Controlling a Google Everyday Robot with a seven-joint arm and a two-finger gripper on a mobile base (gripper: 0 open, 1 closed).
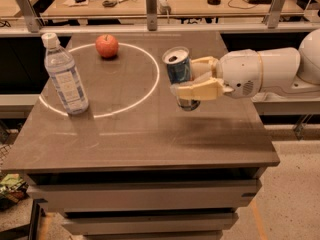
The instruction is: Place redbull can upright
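Note:
The redbull can [179,70] is blue and silver with its silver top facing up. It stands nearly upright, held just above the table's right middle. My gripper [195,79] reaches in from the right and is shut on the can, its cream fingers [197,90] wrapped across the can's middle and lower part. The can's bottom shows below the fingers, held clear of the table.
A clear water bottle [64,75] with a white cap stands at the left. A red apple [107,45] sits at the back inside a white circle [150,86] marked on the brown table [150,139]. A cluttered bench runs behind.

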